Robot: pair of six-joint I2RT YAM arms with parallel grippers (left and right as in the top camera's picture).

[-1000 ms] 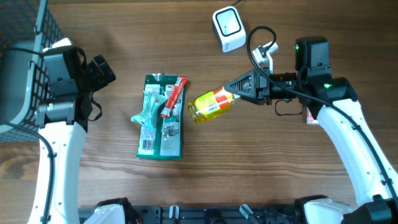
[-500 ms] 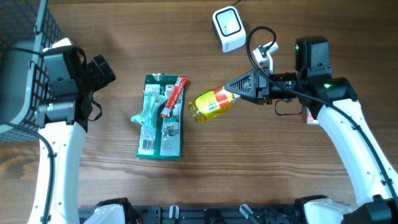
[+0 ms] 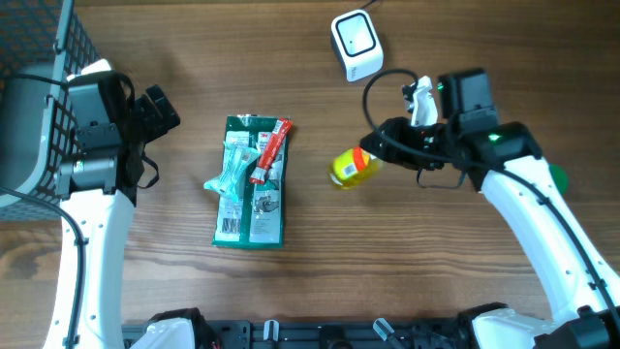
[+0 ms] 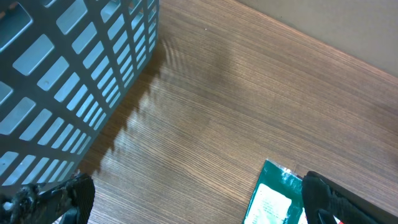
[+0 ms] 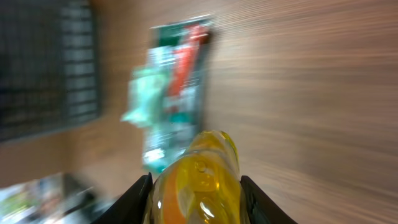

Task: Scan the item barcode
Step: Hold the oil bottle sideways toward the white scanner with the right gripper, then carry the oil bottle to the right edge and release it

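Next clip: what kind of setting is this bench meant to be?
Probably a mock shop checkout on a wooden table: a white barcode scanner stands at the far edge, a mesh basket sits at the left, and packaged goods lie in the middle.

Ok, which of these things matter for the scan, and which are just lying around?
In the job: yellow bottle, held in the right gripper; white scanner.
Lying about: green package, red stick, teal packet, mesh basket.
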